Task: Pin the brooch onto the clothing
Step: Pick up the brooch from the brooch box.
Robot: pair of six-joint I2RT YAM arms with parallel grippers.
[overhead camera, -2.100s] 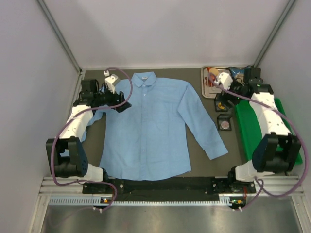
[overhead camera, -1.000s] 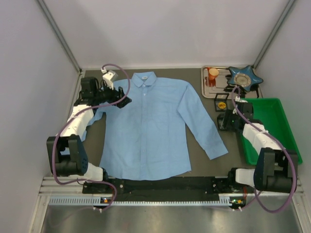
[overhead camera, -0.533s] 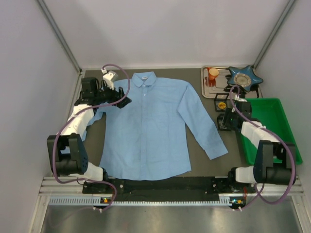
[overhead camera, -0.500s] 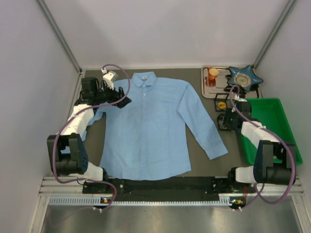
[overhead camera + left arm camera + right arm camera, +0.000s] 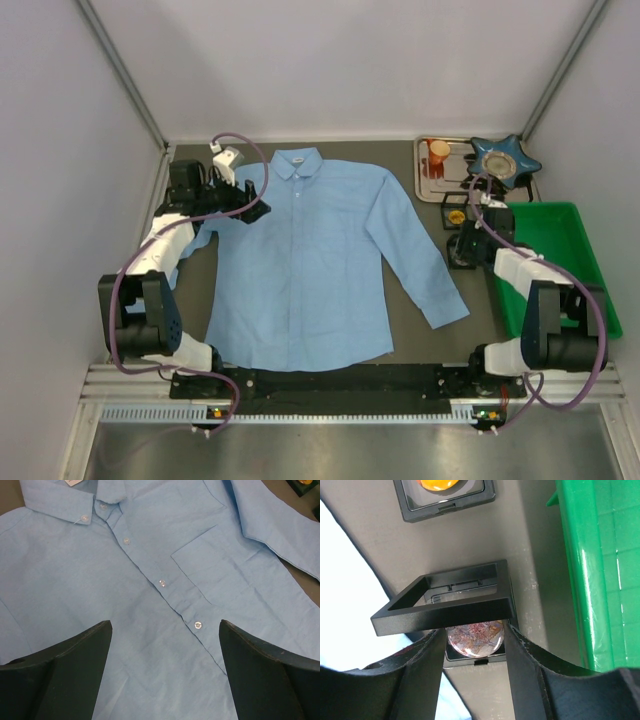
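My right gripper is down over a small black box on the table, just beside the shirt's outstretched sleeve. Its jaws have closed in narrowly on the brooch, a round, mottled pink and purple piece lying in the box. One finger is pressed to each side of the brooch. The box's lid, a black frame with a clear pane, is tipped up and open right above the brooch. A second black box holding an orange round piece sits just beyond, apart from mine. The green bin is close on my outer side. The clothing, a light blue button-up shirt, lies spread flat in the middle of the table. Its front faces up, its collar points to the far end, and one sleeve reaches toward my right arm. My left gripper hangs over the shirt near the shoulder on my left side. Its jaws are spread wide and hold nothing, and between them I see the button placket and the chest pocket. At the far right corner sit a metal tray and a blue star-shaped dish.
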